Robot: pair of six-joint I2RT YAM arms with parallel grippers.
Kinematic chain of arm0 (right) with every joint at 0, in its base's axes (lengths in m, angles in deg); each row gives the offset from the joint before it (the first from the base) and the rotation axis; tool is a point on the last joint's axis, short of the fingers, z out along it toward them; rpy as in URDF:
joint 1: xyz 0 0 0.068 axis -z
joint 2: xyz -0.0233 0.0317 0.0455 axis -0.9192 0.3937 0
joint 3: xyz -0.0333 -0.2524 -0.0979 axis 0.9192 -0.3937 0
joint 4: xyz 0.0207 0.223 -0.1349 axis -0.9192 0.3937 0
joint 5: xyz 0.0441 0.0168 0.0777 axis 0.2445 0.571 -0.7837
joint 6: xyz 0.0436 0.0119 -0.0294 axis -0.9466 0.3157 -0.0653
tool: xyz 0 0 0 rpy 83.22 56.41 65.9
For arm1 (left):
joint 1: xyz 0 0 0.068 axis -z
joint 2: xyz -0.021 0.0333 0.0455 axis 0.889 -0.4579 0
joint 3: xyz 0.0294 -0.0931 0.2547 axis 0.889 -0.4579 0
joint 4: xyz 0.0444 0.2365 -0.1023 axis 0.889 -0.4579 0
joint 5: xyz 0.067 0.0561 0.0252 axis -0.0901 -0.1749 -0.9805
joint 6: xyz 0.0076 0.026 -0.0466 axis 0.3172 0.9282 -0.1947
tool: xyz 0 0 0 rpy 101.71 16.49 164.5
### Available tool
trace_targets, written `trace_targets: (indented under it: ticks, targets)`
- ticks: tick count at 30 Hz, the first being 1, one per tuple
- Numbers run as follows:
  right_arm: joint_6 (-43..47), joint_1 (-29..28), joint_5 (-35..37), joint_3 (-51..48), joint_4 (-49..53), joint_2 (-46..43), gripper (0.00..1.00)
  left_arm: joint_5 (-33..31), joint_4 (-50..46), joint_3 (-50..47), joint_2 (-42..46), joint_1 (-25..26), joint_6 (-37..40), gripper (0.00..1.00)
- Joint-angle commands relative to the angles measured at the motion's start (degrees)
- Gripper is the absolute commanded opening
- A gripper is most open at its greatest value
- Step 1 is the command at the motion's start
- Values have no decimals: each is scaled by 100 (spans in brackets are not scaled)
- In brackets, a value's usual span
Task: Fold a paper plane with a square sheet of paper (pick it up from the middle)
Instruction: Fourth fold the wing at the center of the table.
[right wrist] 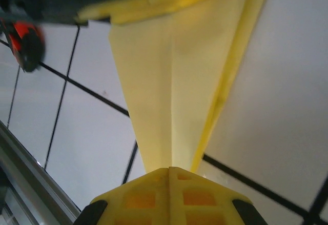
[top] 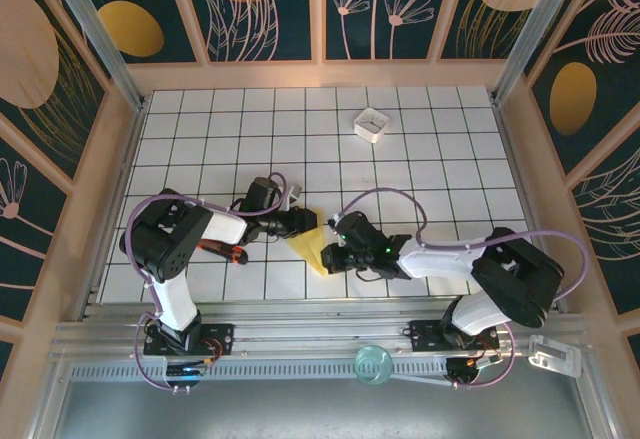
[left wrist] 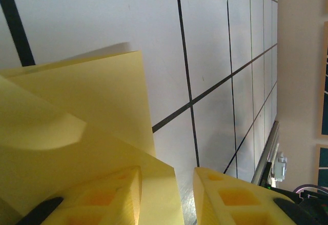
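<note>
The square sheet of paper is folded into a narrow yellow paper plane [top: 312, 248] lying on the tiles between my two grippers. Its central ridge [right wrist: 171, 81] narrows towards my right gripper [right wrist: 169, 168], whose jaws are pressed together on the pointed end. In the top view the right gripper [top: 330, 257] sits at the plane's near right side. My left gripper [top: 302, 222] is at the plane's far end. Its jaws stand apart [left wrist: 166, 169], with a flap of the paper [left wrist: 77, 107] draped over the left finger [left wrist: 110, 194] and the right finger clear of it.
A small white square box [top: 371, 124] stands at the back right of the grid. A black tool with red-orange handles [top: 222, 250] lies beside the left arm. The metal rail [top: 320, 334] runs along the near edge, with a round teal glass object [top: 373, 364] below it.
</note>
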Motion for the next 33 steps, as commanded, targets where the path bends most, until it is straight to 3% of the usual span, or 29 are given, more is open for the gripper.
trace_targets:
  ticks: [1, 12, 33]
  targets:
    - [263, 70, -187, 374, -318, 341, 4, -324, -693, -144, -182, -57, 183, 34]
    - [433, 180, -368, 652, -268, 1247, 3, -324, -706, -109, -149, -57, 170, 34]
    - [-309, -426, -182, -391, 23, 575, 0, -358, -763, -104, -164, -57, 204, 34]
